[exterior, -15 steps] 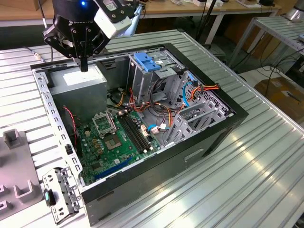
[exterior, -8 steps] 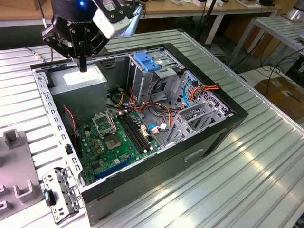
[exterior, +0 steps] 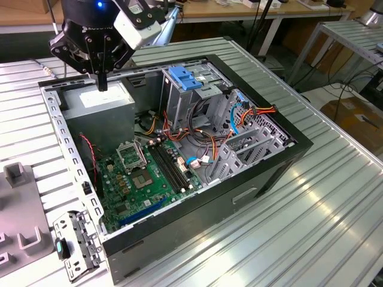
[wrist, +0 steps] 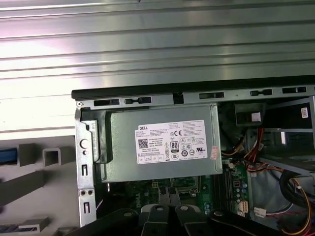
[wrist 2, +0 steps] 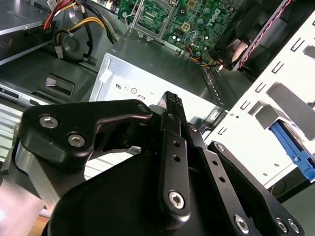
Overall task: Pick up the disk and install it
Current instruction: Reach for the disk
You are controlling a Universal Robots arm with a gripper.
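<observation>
Above the power supply (exterior: 99,98), at a corner of the open case (exterior: 257,179), the gripper (exterior: 102,82) hangs with its jaws pressed together and empty; nothing is picked up yet. Outside the case wall the disk (wrist: 7,156), judged only from a blue rail, lies in the grey fixture (wrist: 51,156), probably staged for open access. The cage (exterior: 179,98) stands well apart.
</observation>
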